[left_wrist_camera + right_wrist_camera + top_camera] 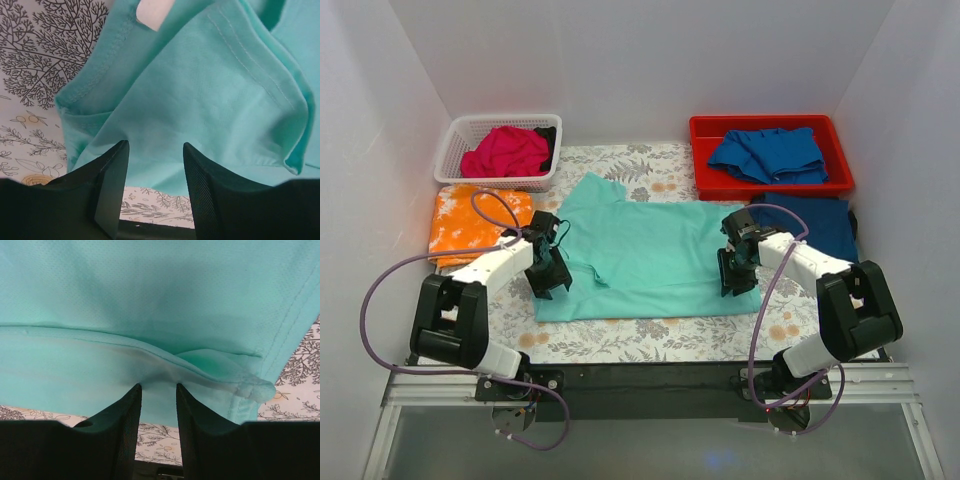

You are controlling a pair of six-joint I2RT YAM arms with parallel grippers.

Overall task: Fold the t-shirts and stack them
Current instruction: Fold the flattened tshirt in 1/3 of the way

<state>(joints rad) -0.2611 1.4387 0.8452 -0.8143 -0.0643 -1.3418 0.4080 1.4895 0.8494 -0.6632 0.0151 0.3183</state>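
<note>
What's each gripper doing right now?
Left gripper: open, at the teal shirt edge, nothing pinched.
Right gripper: open with a narrower gap, at the opposite edge, nothing pinched.

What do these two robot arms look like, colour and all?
The left arm and right arm have white shells with chunky black joints; a lilac cable loops along each. The left tool and right tool have two black wedge-shaped fingers, ribbed inside.

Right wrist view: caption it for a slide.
Open right gripper poised at the hem of the mint-teal t-shirt, fern-printed sheet beneath.
</note>
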